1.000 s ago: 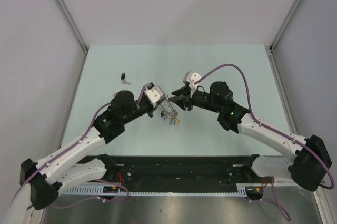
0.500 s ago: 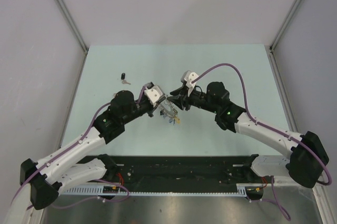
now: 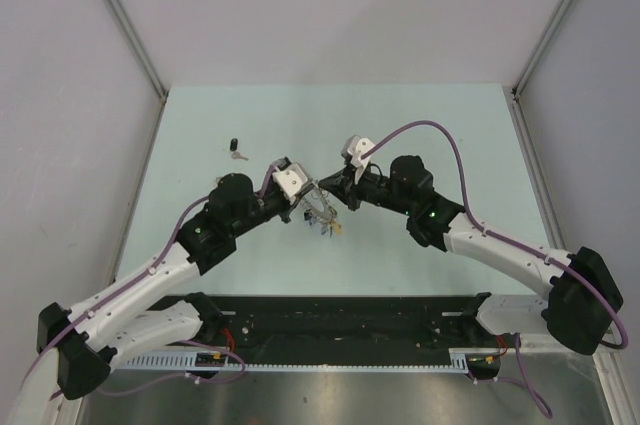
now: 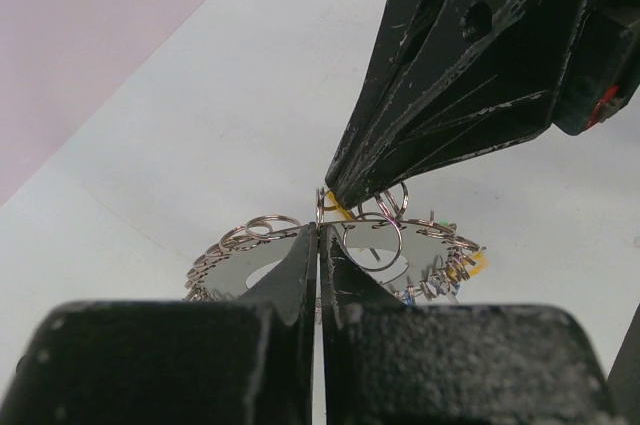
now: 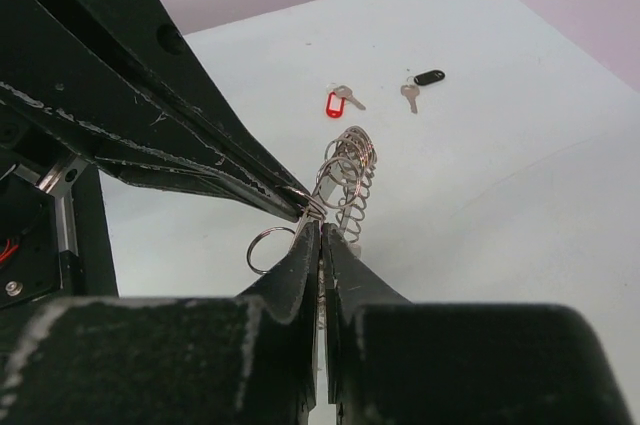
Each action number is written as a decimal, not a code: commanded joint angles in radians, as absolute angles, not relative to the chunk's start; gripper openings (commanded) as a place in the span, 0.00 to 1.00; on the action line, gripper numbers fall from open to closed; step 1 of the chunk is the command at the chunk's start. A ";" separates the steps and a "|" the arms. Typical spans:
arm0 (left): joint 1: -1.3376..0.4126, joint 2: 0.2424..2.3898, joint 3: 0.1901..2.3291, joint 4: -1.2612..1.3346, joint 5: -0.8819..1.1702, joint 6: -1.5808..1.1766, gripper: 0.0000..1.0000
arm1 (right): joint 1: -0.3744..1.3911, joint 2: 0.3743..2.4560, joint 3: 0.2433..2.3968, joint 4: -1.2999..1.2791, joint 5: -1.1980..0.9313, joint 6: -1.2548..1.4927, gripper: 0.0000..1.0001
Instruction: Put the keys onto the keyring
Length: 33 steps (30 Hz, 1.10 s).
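**Both claws are meeting at the keyring near the middle of the table.**

The left gripper (image 3: pixel 311 195) is reaching in from 8 o'clock. It is clenched on the keyring (image 3: pixel 325 215) and holding it upright, with the bunch of small rings and tags hanging well above the pale table (image 3: pixel 450 135). The right gripper (image 5: pixel 320 230) is coming in from 4 o'clock with its fingers squeezed together. Its tips are pressing against the ring's wire right beside the left claw's tips, but whether it is pinching anything there cannot be told. The black key (image 3: pixel 233 145) is lying flat at 10 o'clock from the ring, well apart from it. The red key (image 5: pixel 335 103) is lying just beside the black one.
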<state>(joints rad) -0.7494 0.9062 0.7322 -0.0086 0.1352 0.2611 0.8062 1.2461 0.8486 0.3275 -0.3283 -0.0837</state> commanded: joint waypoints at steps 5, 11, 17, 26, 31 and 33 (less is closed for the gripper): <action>-0.742 0.839 0.712 0.138 0.115 0.229 0.00 | 0.807 1.256 0.851 0.367 -0.376 -0.118 0.00; -0.742 0.828 0.696 0.169 0.118 0.207 0.00 | 0.808 1.262 0.853 0.359 -0.364 -0.133 0.03; -0.742 0.827 0.698 0.169 0.127 0.206 0.00 | 0.815 1.262 0.851 0.348 -0.336 -0.152 0.16; -0.744 0.828 0.696 0.172 0.130 0.204 0.00 | 0.819 1.264 0.853 0.347 -0.345 -0.166 0.23; -0.742 0.824 0.690 0.186 0.135 0.196 0.00 | 0.824 1.269 0.853 0.347 -0.367 -0.183 0.20; -0.742 0.821 0.686 0.192 0.137 0.189 0.00 | 0.825 1.273 0.853 0.347 -0.377 -0.190 0.14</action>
<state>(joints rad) -0.7494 0.8581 0.6823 0.0452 0.1314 0.2161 0.8173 1.2579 0.8486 0.3344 -0.3565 -0.1585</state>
